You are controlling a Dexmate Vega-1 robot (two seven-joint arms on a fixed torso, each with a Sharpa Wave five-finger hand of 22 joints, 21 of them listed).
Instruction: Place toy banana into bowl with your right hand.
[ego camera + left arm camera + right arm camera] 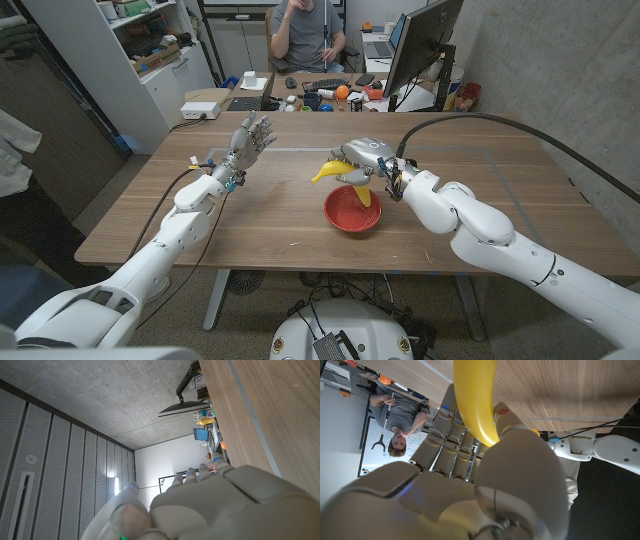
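Right hand: the pale grey right hand [368,158] hangs over the table, its fingers closed on the curved yellow plastic toy banana [331,171]; in the right wrist view the right hand [470,480] wraps the fruit between thumb and fingers [451,435].
Toy banana: held clear of the table, one pointed end reaching toward the robot's left, just above the far rim of the bowl; in the right wrist view the toy banana [472,400] runs out past the fingers against the wood.
Bowl: a round red bowl [353,209] stands on the table directly below and a little nearer the robot than the right hand; the banana is not inside it.
Left hand: the pale grey left hand [250,140] is raised off the table well to the robot's left of the bowl, fingers apart and upright, holding nothing; in the left wrist view the palm of the left hand [225,505] shows with its fingers extended.
Table: a brown wooden table [150,220] bears the bowl.
Background: a person [305,35] in a grey top sits at a cluttered desk behind the table, beside a dark monitor [420,45].
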